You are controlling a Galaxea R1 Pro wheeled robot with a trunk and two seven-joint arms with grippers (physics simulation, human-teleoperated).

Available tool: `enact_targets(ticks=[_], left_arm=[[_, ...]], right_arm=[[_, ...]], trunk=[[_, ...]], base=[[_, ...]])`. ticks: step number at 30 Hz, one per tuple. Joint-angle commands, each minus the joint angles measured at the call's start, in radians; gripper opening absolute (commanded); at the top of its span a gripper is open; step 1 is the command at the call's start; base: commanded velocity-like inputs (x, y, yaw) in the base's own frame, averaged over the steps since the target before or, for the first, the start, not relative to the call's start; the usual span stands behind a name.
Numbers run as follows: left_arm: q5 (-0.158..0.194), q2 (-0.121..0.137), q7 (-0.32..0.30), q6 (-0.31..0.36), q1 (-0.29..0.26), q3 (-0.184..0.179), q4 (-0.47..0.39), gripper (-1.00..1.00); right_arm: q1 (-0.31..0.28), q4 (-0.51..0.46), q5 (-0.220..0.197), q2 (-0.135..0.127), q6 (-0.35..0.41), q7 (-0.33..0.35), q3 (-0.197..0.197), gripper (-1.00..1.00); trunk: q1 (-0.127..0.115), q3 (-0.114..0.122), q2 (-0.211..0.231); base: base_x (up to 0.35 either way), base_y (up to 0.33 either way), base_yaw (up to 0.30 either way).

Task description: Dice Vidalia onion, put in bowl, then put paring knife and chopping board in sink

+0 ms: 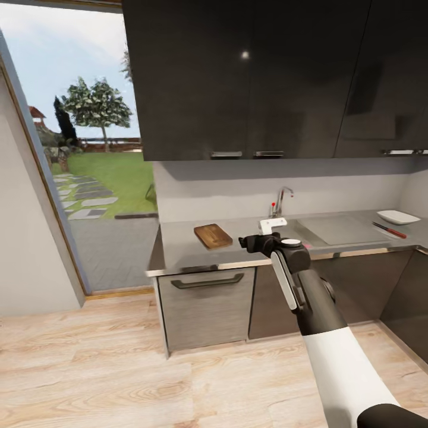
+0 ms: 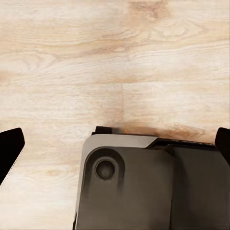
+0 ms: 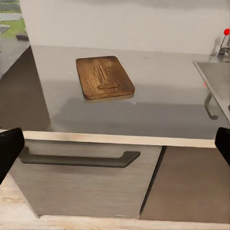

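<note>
The Vidalia onion [image 1: 307, 245] shows as a pinkish speck at the sink's [image 1: 297, 229] front edge, just beyond my right gripper [image 1: 247, 242], whose jaws stand spread and empty over the countertop [image 1: 184, 246] lip. I judge I hold that arm raised to reach into the basin next. The chopping board [image 3: 104, 76] lies ahead of it, the paring knife [image 1: 389, 230] and bowl [image 1: 398, 217] well off past the sink; my left gripper [image 2: 115, 143], also spread, hangs over the floor [image 2: 62, 57].
</note>
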Motion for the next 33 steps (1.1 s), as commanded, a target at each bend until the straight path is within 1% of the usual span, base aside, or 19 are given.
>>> enact_targets(ticks=[1,24,28,33], left_arm=[[0.010,0.000,0.000,-0.001,0.001,-0.001,0.003,1.00],[0.011,0.000,0.000,-0.001,0.001,-0.001,0.013,1.00],[0.011,0.000,0.000,0.000,0.001,-0.001,0.014,1.00],[0.011,0.000,0.000,0.000,0.001,-0.001,0.020,1.00]], right_arm=[[0.000,0.000,0.000,0.000,0.005,-0.001,0.000,1.00],[0.000,0.000,0.002,0.001,0.010,-0.009,-0.001,1.00],[0.000,0.000,0.003,0.002,0.011,-0.010,-0.001,1.00],[0.000,0.004,0.004,0.001,0.011,-0.020,-0.004,1.00]], trunk=[[0.000,0.000,-0.001],[0.000,0.000,-0.001],[0.000,0.000,-0.001],[0.000,0.000,-0.001]], base=[[0.000,0.287,0.000],[0.003,0.300,0.000],[0.090,0.302,0.000],[0.193,0.274,0.000]])
